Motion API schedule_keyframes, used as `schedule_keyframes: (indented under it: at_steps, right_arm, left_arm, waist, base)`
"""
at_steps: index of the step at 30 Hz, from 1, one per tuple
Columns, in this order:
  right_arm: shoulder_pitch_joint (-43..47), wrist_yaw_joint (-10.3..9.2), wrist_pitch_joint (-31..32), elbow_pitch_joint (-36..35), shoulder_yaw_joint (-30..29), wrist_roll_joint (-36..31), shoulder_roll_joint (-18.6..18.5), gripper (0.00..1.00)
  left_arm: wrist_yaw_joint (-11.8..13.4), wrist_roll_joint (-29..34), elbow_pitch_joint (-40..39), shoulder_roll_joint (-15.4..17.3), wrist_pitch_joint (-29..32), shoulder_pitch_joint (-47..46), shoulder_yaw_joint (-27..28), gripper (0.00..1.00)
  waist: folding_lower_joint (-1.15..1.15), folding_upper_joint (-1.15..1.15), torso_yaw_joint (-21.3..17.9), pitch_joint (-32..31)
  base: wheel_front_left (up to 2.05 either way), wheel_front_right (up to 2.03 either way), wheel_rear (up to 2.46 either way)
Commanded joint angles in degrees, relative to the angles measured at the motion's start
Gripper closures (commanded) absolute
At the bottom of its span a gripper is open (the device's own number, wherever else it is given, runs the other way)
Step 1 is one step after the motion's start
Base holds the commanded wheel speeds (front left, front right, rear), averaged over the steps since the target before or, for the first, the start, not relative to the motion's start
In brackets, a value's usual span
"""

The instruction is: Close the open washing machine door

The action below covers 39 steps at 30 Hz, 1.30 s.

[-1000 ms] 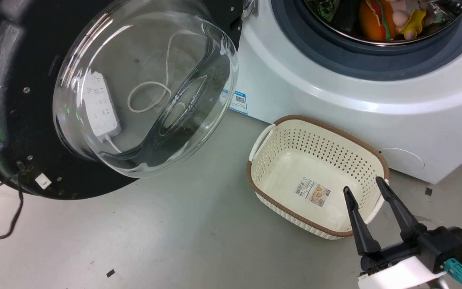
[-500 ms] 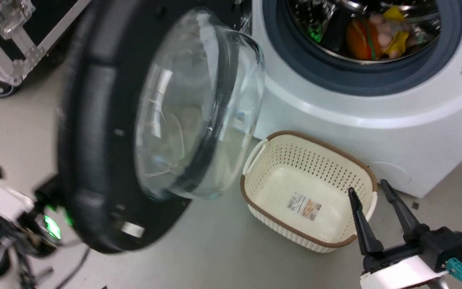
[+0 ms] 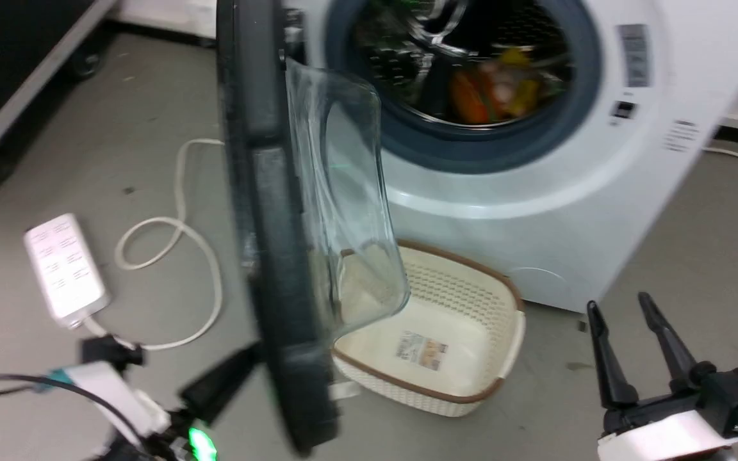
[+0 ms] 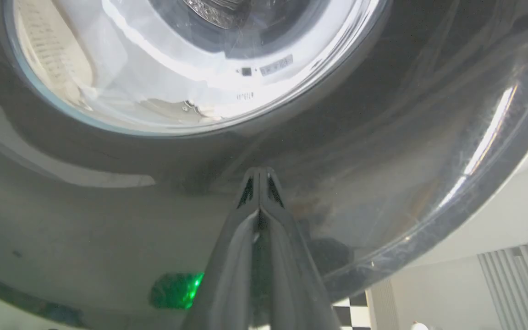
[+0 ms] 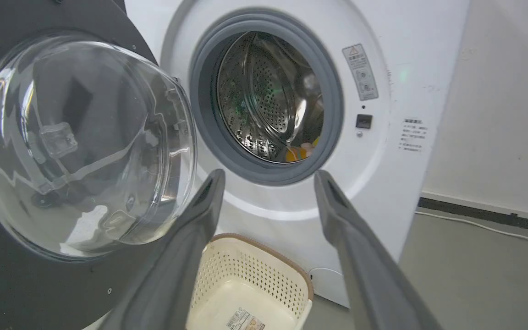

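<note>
Two labels (image 5: 360,72) on the washing machine (image 5: 376,188) — print too small.

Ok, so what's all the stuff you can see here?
washing machine door: one, black with clear glass, open, left of the drum
washing machine: one, white, behind the basket
rubber ring: one, grey, around the drum
things: a few, orange and yellow, inside the drum
basket: one, cream with brown rim, floor before the machine
power strip: one, white, floor left of the door
cord: one, white, looped beside the power strip
left claw: one, dark, shut, tips at the door's outside
right claw: one, dark, open, empty, lower right
</note>
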Motion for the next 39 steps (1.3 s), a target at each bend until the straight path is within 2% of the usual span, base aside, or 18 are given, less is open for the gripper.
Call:
schedule_keyframes:
  at_steps: [1,6,13,19,25,28,32,36,39]
  right_arm:
    - [0.57,0.05,-0.25,0.11,-0.76,-0.39,0.25,0.00]
    - [-0.31,0.05,-0.25,0.17,-2.45,-0.21,0.43,0.00]
    - [-2.08,0.05,-0.25,0.36,-2.50,0.78,0.54,0.00]
    - [-2.55,0.05,-0.25,1.03,-1.54,3.32,0.57,0.00]
    - [-3.50,0.05,-0.25,1.75,0.01,5.79,0.58,0.00]
    - [-3.86,0.05,-0.25,2.05,0.85,6.69,0.58,0.00]
    - [-3.96,0.05,-0.25,2.26,1.36,7.49,0.58,0.00]
    - [-3.64,0.05,-0.25,1.83,1.38,7.49,0.58,0.00]
    - [-3.15,0.05,-0.25,1.29,1.04,6.86,0.58,0.00]
  left_arm:
    - [-0.77,-2.05,-0.62,-0.44,-2.03,1.69,-3.34,1.00]
    - [-2.74,-4.59,-0.39,-0.45,-8.38,3.54,-11.57,1.00]
    - [-5.90,-7.56,2.58,-0.46,-18.70,0.98,-17.29,1.00]
    - [-6.75,-10.10,9.88,-0.46,-31.60,-8.51,-19.01,1.00]
    - [-7.11,-11.73,20.08,-0.46,-44.74,-22.19,-17.95,1.00]
    - [-7.52,-12.26,25.89,-0.46,-49.58,-28.89,-17.54,1.00]
    - [-9.29,-11.14,31.35,-0.46,-51.95,-34.05,-18.29,1.00]
    - [-10.75,-8.88,34.22,-0.23,-52.01,-33.88,-19.89,1.00]
    - [-11.33,-6.45,33.45,0.09,-51.97,-30.78,-21.48,1.00]
  waist:
    - [0.01,0.00,-4.46,-0.21]
    - [0.01,0.00,-11.57,1.63]
    - [0.01,0.00,-23.39,6.12]
    - [0.01,0.00,-32.35,10.73]
    - [0.01,0.00,-38.12,13.86]
    - [0.01,0.00,-39.48,14.31]
    - [0.01,0.00,-39.43,13.81]
    - [0.01,0.00,-37.03,12.17]
    - [0.01,0.00,-33.98,10.43]
  base:
    - [0.00,0.00,0.00]
    - [0.00,0.00,0.00]
    - [0.00,0.00,0.00]
    - [0.00,0.00,0.00]
    - [0.00,0.00,0.00]
    - [0.00,0.00,0.00]
    - [0.00,0.00,0.00]
    - [0.00,0.00,0.00]
    - [0.00,0.00,0.00]
